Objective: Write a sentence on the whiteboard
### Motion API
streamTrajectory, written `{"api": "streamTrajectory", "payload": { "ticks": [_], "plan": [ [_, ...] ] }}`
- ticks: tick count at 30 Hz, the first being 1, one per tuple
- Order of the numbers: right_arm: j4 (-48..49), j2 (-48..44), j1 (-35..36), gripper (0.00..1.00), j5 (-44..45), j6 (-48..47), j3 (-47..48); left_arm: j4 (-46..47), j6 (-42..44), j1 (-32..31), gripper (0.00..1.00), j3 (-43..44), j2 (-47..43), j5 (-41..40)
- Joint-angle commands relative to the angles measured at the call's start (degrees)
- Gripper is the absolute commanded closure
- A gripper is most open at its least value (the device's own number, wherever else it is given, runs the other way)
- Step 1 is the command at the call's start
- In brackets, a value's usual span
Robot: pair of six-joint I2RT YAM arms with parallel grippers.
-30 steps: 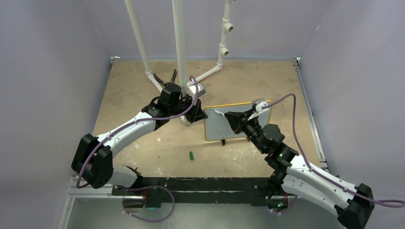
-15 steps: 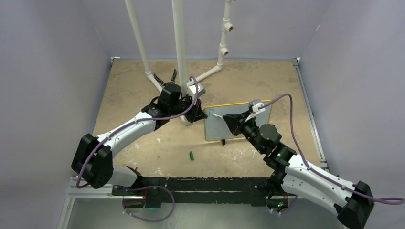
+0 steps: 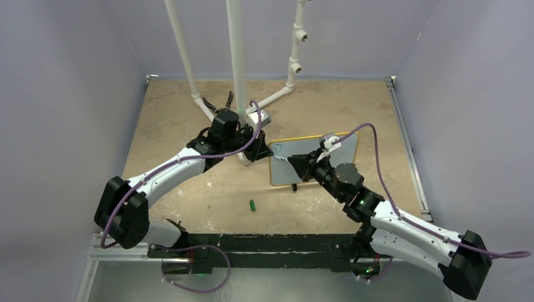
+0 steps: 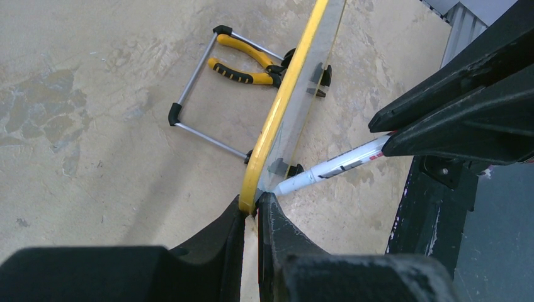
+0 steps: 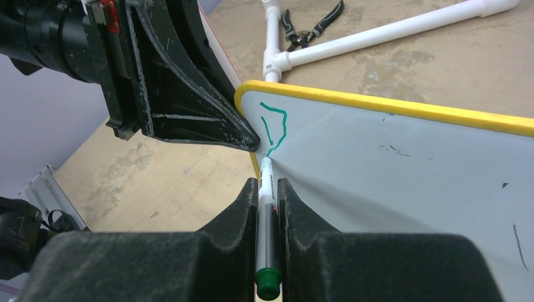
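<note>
The whiteboard, white with a yellow rim, stands tilted on the table right of centre. My left gripper is shut on its left edge; the left wrist view has both fingers pinching the yellow rim at my gripper. My right gripper is shut on a white marker with a green end cap. The marker tip touches the board near its upper left corner. Of the sentence only two green strokes show, one straight and one angular, just above the tip. The marker also shows from the left wrist.
A green marker cap lies on the table in front of the board. White PVC pipes rise behind my left arm. Yellow-handled pliers lie behind the board by its wire stand. Dark pliers lie near the pipes.
My right gripper has moved left and slightly down along the board with the marker, and a green stroke has appeared near the top left corner. The left arm has not moved.
</note>
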Motion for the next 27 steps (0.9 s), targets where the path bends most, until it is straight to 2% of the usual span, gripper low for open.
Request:
{"api": "streamTrajectory", "payload": {
  "ticks": [1, 11, 18, 27],
  "plan": [
    [2.82, 1.61, -0.08, 1.00, 2.40, -0.69, -0.69, 2.31, 0.86, 0.95, 1.00, -0.50, -0.49, -0.29],
    [3.51, 1.99, 0.79, 1.00, 2.07, -0.60, -0.19, 2.14, 0.95, 0.98, 1.00, -0.51, -0.55, -0.51],
    [-0.18, -3.61, 0.99, 1.00, 1.23, -0.69, -0.03, 1.67, 1.23, 0.99, 1.00, -0.42, -0.69, -1.92],
    [-5.51, -8.91, 0.99, 1.00, 5.86, -0.31, -0.48, 1.44, 1.41, 0.97, 1.00, -0.45, -0.73, -2.48]
  ]
}}
